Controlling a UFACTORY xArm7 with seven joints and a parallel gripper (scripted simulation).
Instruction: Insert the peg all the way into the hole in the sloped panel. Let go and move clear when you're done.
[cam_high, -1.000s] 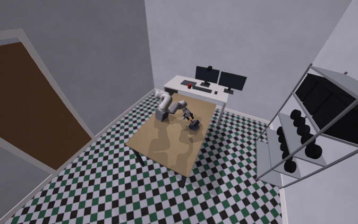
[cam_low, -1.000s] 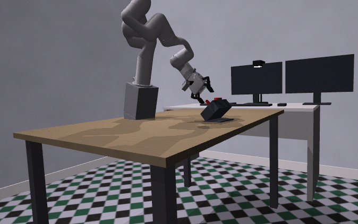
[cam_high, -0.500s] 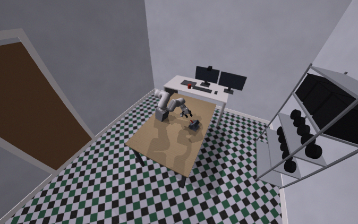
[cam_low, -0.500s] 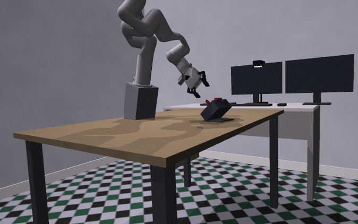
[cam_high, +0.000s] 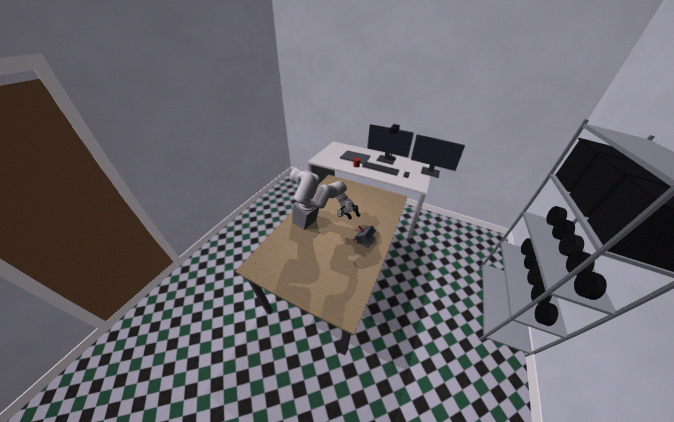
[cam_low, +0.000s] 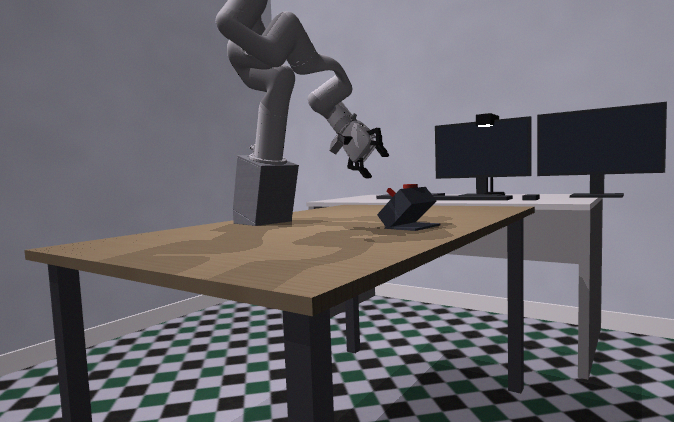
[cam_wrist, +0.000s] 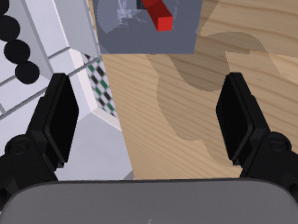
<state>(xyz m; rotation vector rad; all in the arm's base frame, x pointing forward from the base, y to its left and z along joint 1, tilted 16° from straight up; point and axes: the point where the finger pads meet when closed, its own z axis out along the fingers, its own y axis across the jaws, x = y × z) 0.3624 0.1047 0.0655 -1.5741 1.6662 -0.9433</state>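
A dark grey block with a sloped panel stands on the wooden table, also seen in the top view and at the top of the wrist view. A red peg sits in the panel's square hole with its outer end sticking out; it shows as a small red tip in the exterior view and in the top view. My gripper hangs in the air above and to the left of the block, tilted toward it. Its fingers stand wide open and empty.
The arm's grey base box stands at the table's back left. A white desk with two monitors, a keyboard and a red cup stands behind the table. A metal shelf with dark objects is at the right.
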